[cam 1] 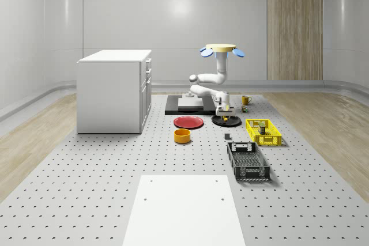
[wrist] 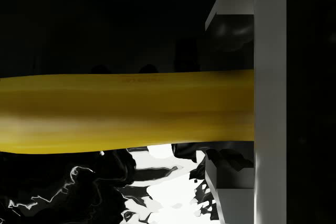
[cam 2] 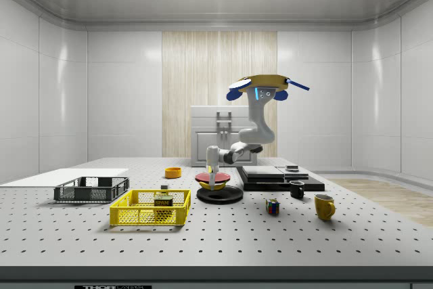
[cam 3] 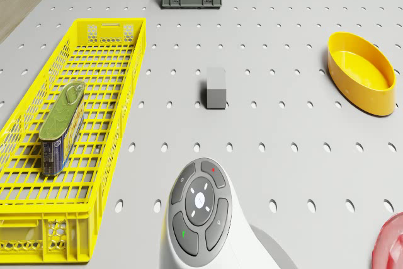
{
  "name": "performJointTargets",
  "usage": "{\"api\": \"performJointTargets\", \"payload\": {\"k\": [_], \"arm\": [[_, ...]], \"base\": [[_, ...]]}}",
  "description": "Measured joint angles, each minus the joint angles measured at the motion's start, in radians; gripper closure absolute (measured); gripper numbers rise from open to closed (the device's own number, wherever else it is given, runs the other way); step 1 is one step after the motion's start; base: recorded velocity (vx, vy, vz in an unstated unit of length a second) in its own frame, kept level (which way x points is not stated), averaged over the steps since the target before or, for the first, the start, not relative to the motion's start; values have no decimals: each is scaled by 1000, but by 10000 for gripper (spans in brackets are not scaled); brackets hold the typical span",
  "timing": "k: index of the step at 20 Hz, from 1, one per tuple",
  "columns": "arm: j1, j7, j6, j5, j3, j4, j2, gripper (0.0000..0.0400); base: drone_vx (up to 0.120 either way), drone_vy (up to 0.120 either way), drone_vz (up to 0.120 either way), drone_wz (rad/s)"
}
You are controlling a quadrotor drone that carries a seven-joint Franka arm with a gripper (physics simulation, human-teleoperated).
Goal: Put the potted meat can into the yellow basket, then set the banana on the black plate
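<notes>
Perforated table; gripper clamping banana — over black plate

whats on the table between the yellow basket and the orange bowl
A small grey block stands on the bare perforated table between the yellow basket and the orange bowl, in the drone view.

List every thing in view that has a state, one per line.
Meat can: lying in the yellow basket.
Banana: held in the tool, just above the black plate.
Drone: hovering behind the plate.
Dark crate: empty.
Orange bowl: empty.
</notes>
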Motion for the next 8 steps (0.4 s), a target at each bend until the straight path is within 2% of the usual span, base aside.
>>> {"api": "performJointTargets", "payload": {"k": [3,8], "arm": [[8,-7,-12,17,18,-10,2,43],[22,-13,-38,60,65,-33,4,12]], "base": [[0,0,0,0],[0,0,0,0]]}}
